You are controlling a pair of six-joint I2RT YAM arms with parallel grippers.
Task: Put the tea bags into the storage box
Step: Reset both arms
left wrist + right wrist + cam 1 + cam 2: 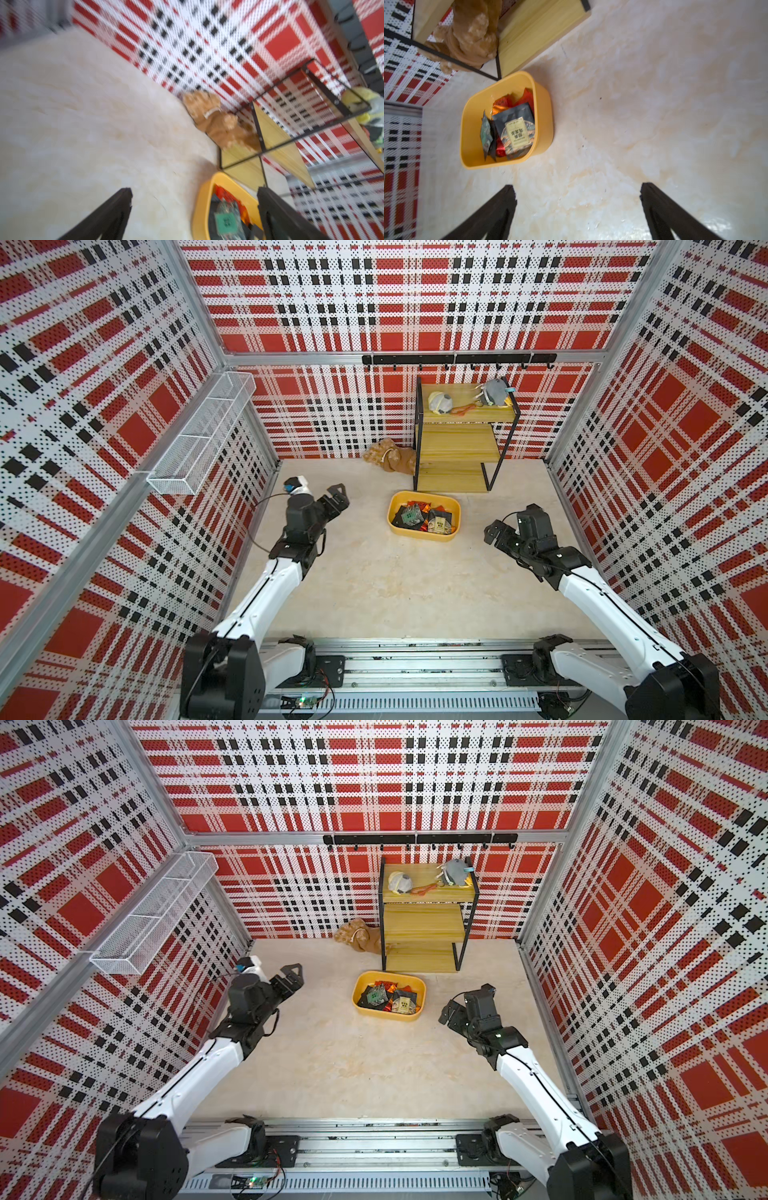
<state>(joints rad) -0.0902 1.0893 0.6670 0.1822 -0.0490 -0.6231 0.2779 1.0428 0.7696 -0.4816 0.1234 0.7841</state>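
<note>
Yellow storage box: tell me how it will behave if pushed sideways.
The yellow storage box holds only flat tea bags, so it is probably light. Shallow and wide on a smooth tabletop, it would likely slide rather than tip.

I see a shelf [457, 448] at the back wall, with a plush [390, 456] lying against its left side. On my left wall hangs a wire basket [203, 435]. A hook rail [457, 359] runs above the shelf.
</note>
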